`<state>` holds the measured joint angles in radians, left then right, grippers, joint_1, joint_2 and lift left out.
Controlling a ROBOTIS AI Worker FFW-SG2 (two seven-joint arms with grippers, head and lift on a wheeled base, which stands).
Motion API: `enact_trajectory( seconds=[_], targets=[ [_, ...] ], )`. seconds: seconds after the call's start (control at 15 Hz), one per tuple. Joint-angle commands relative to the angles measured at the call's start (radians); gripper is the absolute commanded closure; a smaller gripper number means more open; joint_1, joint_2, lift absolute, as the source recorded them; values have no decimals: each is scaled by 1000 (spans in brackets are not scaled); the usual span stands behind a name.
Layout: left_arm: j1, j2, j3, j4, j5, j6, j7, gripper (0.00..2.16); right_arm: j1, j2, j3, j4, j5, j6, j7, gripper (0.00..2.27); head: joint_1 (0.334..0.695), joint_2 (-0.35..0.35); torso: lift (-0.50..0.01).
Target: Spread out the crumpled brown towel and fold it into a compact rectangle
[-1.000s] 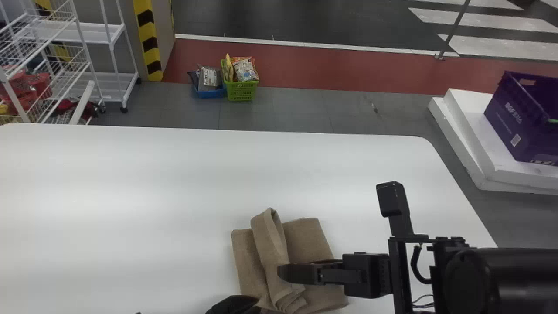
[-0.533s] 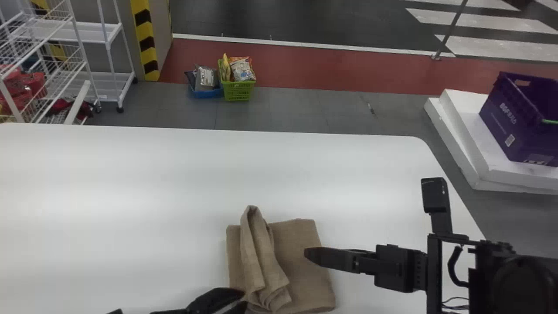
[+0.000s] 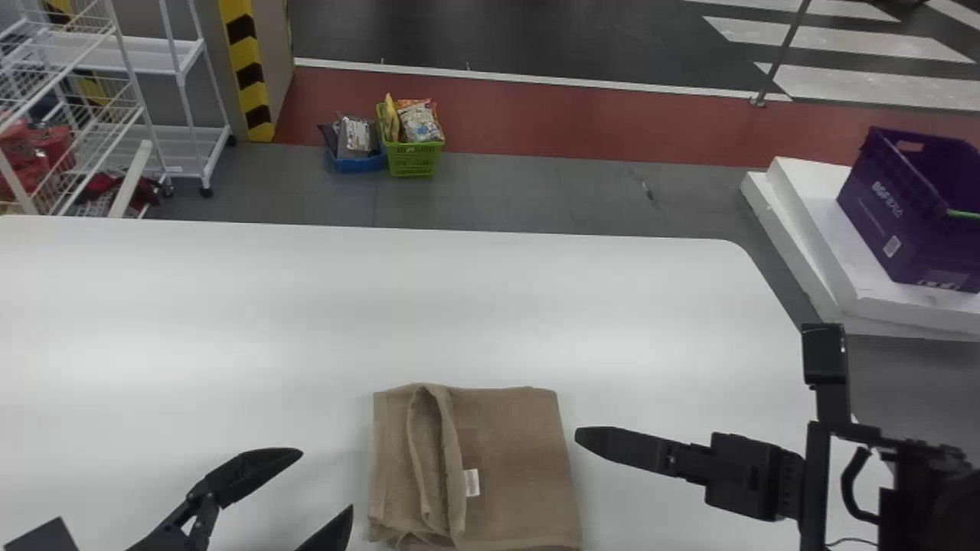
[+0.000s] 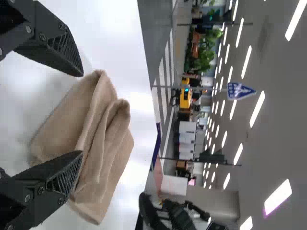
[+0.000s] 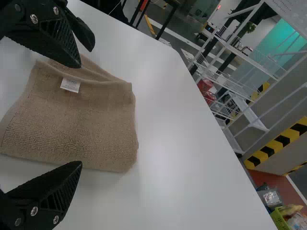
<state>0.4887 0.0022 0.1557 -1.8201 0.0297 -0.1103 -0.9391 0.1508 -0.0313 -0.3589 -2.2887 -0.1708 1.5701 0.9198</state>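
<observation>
On the near part of the worktop (image 3: 230, 321), the brown towel (image 3: 513, 444) lies between the left gripper (image 3: 328, 482) and the right gripper (image 5: 80, 115), both with fingers spread. Its loose fold (image 3: 433, 467) runs near to far, closer to the left fingers; the near hem is cut off in the head view, and the layers beneath are hard to count.

Free room: smooth white tabletop (image 3: 306, 306) open from the folded brown cloth towel (image 3: 517, 428) to the far edge — unobstructed pass. Bare lanes either side of towel. Obstacles: black two-fingered left gripper (image 3: 325, 480) bounds the left lane, matching right gripper (image 3: 579, 435) the right — raised brown fold (image 3: 432, 459) blocks a low crossing over the towel's left part.
</observation>
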Motion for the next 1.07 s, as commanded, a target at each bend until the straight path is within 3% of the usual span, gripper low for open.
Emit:
enact_trajectory(
  seconds=[0.0,0.2,0.33,0.4,0.73,1.0],
  targets=[
    [7,-5,85,-10,72,2,0,36,15,2,34,0,-1,2,13,637,695,-88,-127],
    [8,-5,137,-8,101,5,-1,36,41,16,169,5,30,2,10,1571,695,41,-127],
    [8,-5,139,-5,101,8,-1,36,42,32,296,29,109,2,10,1693,695,110,-127],
    [8,-5,139,-2,99,8,-1,36,42,32,342,40,125,2,1,1892,695,177,-127],
    [8,-5,145,10,99,5,-1,39,35,32,456,81,132,2,-27,1932,695,293,-127],
    [4,-5,145,25,98,5,0,39,36,32,451,89,139,2,-32,1929,695,333,-127]
  ],
)
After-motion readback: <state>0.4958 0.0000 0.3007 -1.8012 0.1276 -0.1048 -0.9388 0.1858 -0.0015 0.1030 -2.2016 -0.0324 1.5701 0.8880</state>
